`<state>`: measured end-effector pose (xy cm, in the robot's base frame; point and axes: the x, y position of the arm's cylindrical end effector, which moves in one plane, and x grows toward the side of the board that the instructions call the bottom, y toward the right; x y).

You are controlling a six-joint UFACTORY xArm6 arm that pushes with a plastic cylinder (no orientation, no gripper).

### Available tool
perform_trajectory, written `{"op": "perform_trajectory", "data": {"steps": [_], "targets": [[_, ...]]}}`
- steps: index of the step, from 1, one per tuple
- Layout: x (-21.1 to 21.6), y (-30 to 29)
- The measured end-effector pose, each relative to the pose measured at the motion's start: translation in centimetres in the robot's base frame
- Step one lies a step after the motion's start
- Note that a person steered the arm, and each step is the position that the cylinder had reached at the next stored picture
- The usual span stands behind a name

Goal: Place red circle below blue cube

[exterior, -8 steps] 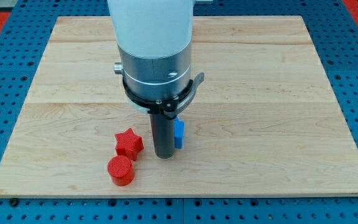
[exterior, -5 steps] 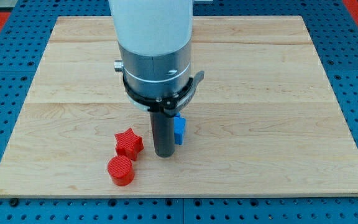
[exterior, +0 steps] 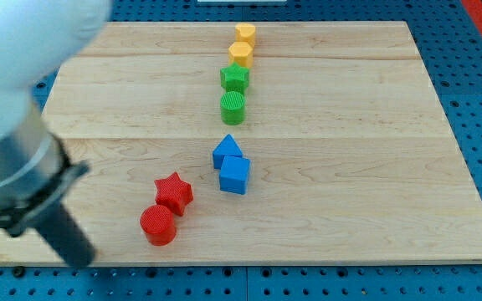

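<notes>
While blurred, my tip (exterior: 80, 261) sits left of red circle (exterior: 157, 225).

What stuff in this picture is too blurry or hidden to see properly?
- My tip: motion-blurred at the view's lower left, left of the red circle; its exact end is unclear.
- Arm body: blurred and cut off by the view's left and top edges.
- Two yellow blocks: too small to tell their shapes.

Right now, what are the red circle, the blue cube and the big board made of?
The red circle and the blue cube look like matte plastic, maybe 3D-printed: fine ridges line their sides. The board looks like pale, smooth wood, with grain streaks and plank seams showing. My tip sits at the view's left of the red circle, blurred.
</notes>
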<state>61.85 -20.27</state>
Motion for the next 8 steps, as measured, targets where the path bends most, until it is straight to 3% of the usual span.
{"op": "perform_trajectory", "data": {"steps": [1,2,6,8], "targets": [[-1.7,0.3],[-2.5,4.3],[-4.7,7.5],[-3.9,9.2]]}}
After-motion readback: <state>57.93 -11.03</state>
